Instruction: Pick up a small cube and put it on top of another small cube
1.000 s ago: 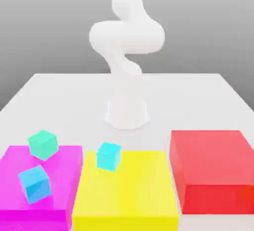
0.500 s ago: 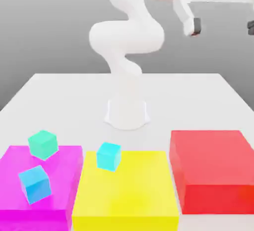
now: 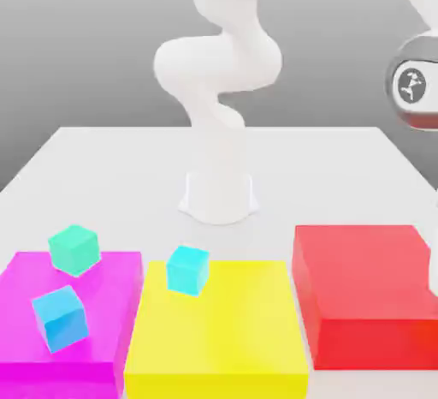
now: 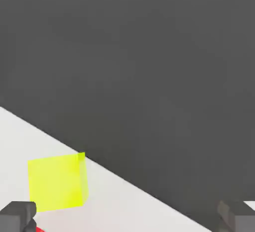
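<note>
In the hand view we see our gripper (image 4: 127, 218) spread wide and empty, one grey fingertip (image 4: 18, 215) close beside the yellow block (image 4: 57, 182) on the white table (image 4: 124, 203). In the exterior view the small cubes lie well away from the gripper: a blue cube (image 3: 61, 318) and a green cube (image 3: 74, 249) at the magenta block (image 3: 103, 303), and a cyan cube (image 3: 187, 269) at the yellow block's far edge.

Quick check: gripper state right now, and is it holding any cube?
Gripper: open, fingertips wide apart, nothing between them. No cube is held.
</note>
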